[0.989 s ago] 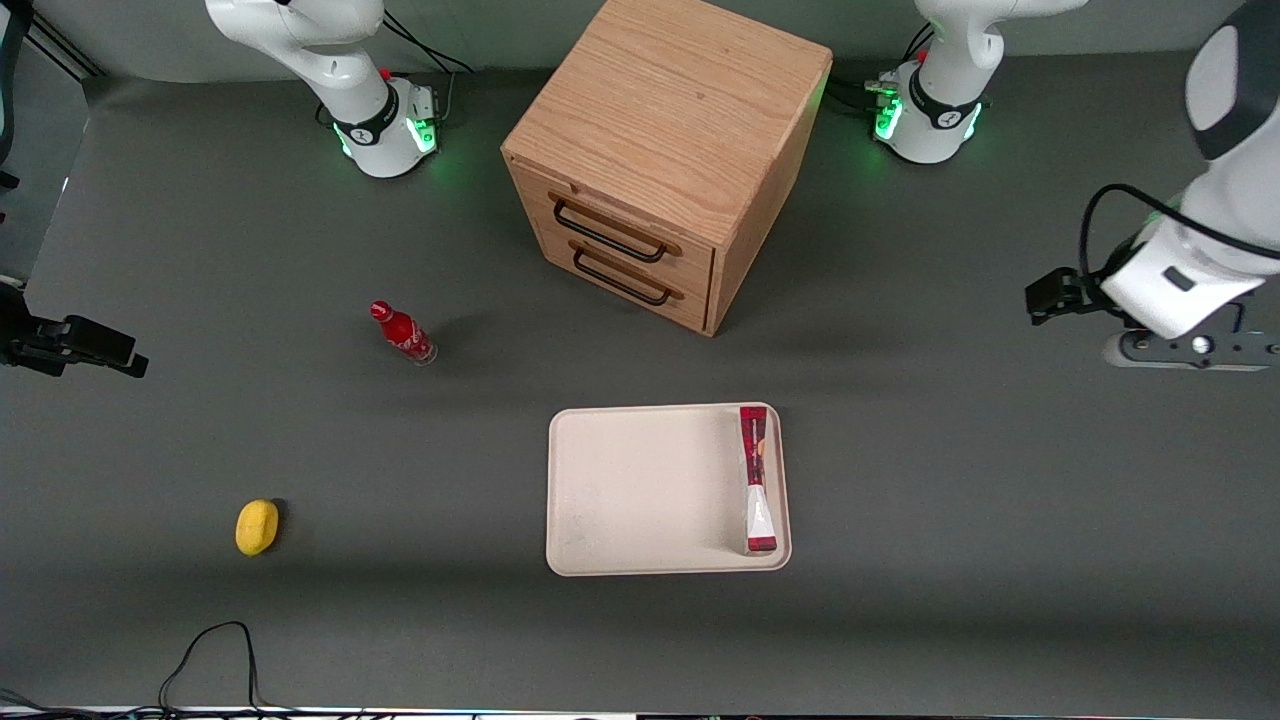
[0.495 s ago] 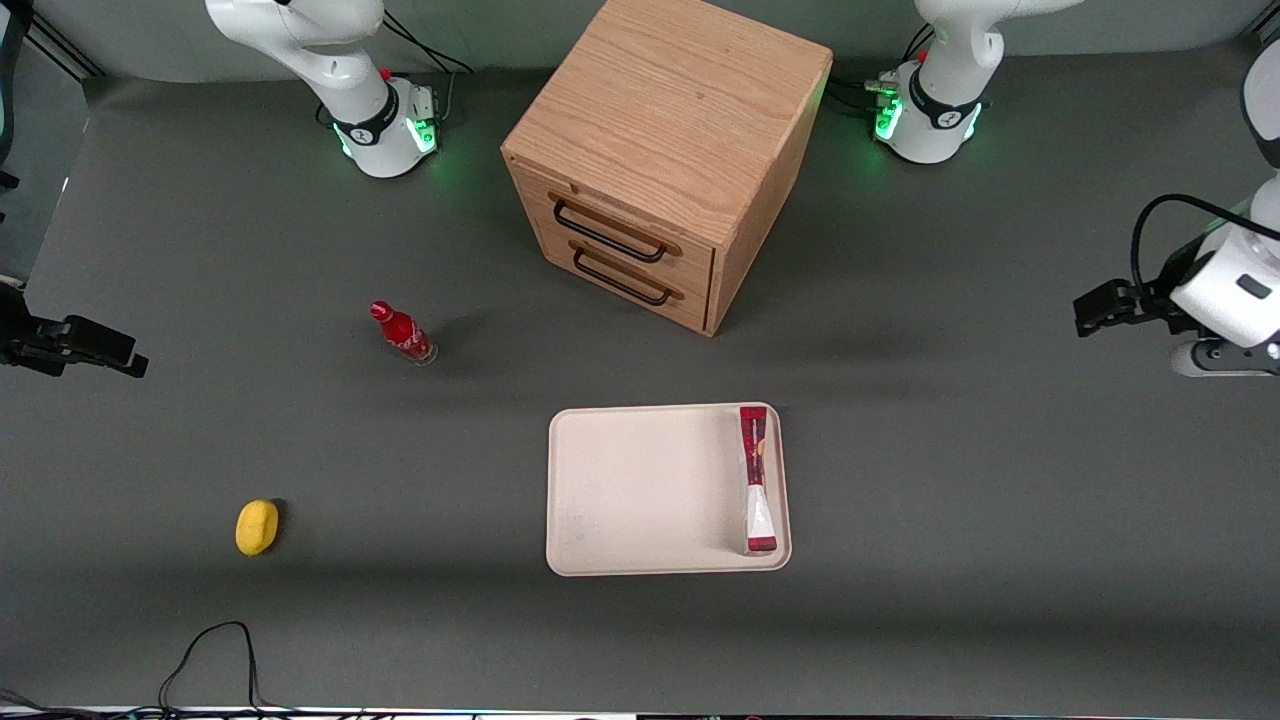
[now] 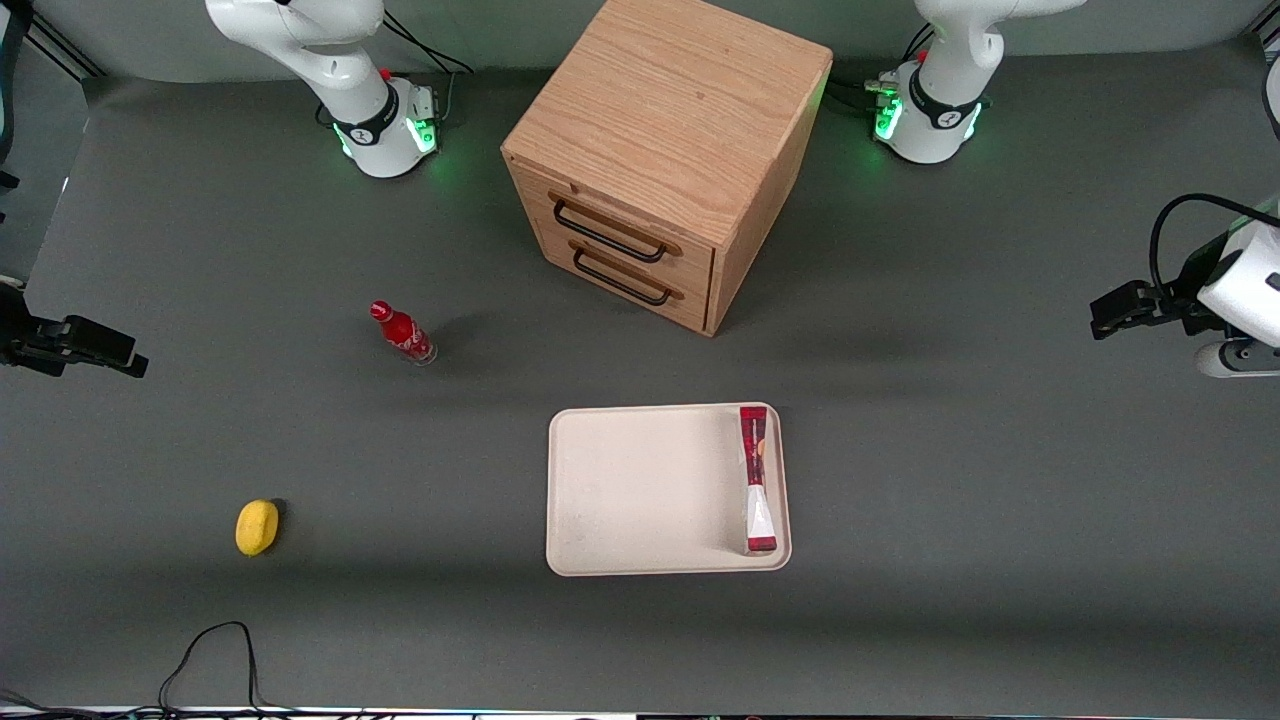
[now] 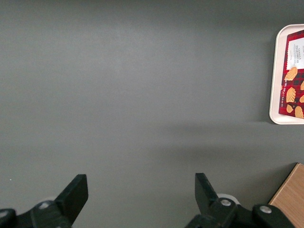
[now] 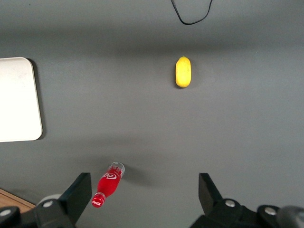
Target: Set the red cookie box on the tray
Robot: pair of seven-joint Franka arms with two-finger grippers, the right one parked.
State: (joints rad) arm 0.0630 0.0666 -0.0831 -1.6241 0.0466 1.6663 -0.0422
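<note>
The red cookie box (image 3: pixel 757 480) stands on its narrow side on the cream-white tray (image 3: pixel 640 490), along the tray's edge toward the working arm's end. In the left wrist view the box (image 4: pixel 294 80) and the tray's rim (image 4: pixel 274 76) show at the frame's border. My left gripper (image 3: pixel 1238 356) hovers above the bare table well away from the tray, at the working arm's end and a little farther from the front camera than it. The gripper (image 4: pixel 140 183) is open, with only grey tabletop between its fingers.
A wooden two-drawer cabinet (image 3: pixel 660 160) stands farther from the camera than the tray; its corner (image 4: pixel 289 194) shows in the left wrist view. A small red bottle (image 3: pixel 403 333) and a yellow lemon (image 3: pixel 257 526) lie toward the parked arm's end. A black cable (image 3: pixel 215 650) loops near the front edge.
My left arm has drawn back from the tray toward the working arm's end of the table. The box and tray have not moved.
</note>
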